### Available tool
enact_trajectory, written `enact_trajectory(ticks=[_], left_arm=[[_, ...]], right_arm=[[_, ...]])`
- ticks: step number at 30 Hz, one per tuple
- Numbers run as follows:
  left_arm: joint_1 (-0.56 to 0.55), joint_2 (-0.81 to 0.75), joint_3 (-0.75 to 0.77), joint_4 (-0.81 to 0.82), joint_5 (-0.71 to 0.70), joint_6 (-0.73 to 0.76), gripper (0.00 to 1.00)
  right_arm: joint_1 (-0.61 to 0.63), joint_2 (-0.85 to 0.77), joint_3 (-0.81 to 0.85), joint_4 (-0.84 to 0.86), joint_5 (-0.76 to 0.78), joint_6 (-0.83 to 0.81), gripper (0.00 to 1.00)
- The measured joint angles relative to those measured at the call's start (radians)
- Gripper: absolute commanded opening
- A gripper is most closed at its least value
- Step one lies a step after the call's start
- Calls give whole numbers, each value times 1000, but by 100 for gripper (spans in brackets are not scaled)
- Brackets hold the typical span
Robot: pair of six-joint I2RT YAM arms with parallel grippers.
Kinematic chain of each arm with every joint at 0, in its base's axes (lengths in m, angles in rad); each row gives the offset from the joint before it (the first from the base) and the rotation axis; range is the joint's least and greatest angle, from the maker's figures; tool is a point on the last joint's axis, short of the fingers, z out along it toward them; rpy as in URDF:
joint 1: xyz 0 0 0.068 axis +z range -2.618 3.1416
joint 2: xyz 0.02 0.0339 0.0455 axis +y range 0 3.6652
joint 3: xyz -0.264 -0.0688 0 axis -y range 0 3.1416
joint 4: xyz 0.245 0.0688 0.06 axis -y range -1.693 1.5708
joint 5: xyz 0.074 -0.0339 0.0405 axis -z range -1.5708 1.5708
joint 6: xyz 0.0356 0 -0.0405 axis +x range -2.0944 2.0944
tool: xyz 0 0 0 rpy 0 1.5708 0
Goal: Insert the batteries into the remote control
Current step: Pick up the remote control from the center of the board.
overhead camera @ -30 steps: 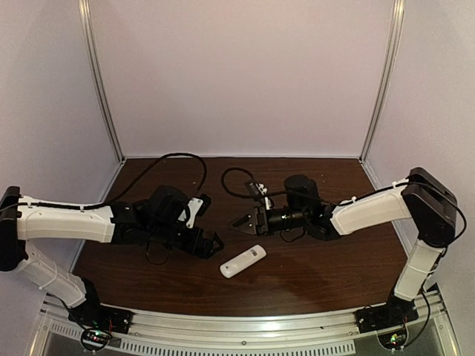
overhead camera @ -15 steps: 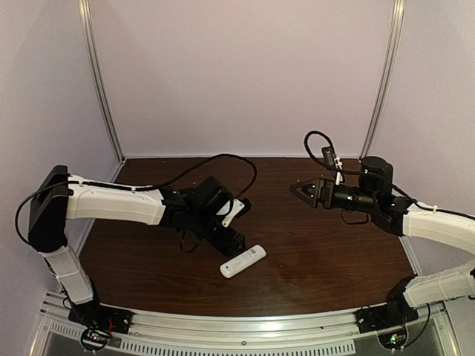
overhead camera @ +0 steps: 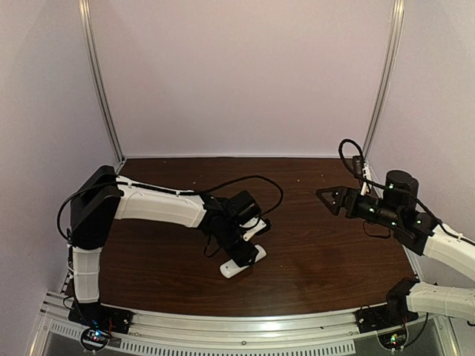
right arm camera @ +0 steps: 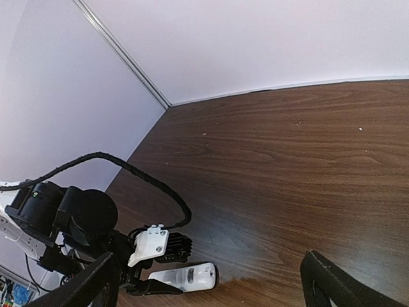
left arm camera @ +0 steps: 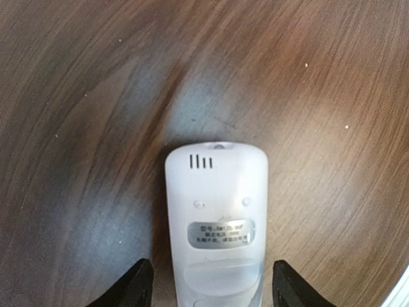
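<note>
While the left tool (left arm camera: 214,286) hangs low over the remote control (left arm camera: 216,211), its jaws stand apart, one on each side of the handset. The remote lies back-up near the middle of the counter's (overhead camera: 326,252) front edge. The right tool (overhead camera: 332,197), jaws apart and empty, sits high by the right edge. No batteries in view. Judged step: gripping the remote. Next move calls for closing squarely across its width.

Matt white plastic remote control (left arm camera: 216,225), wood-grain table (left arm camera: 89,96)
</note>
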Motion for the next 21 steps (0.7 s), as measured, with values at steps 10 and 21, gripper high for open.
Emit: enact_trajectory(ticks=[10, 21], left_arm=[[-10, 63, 74, -68, 9, 18, 53], [-11, 88, 121, -116, 9, 24, 29]], right_arm=[[0, 14, -6, -63, -3, -16, 100], [-2, 39, -6, -75, -78, -42, 100]])
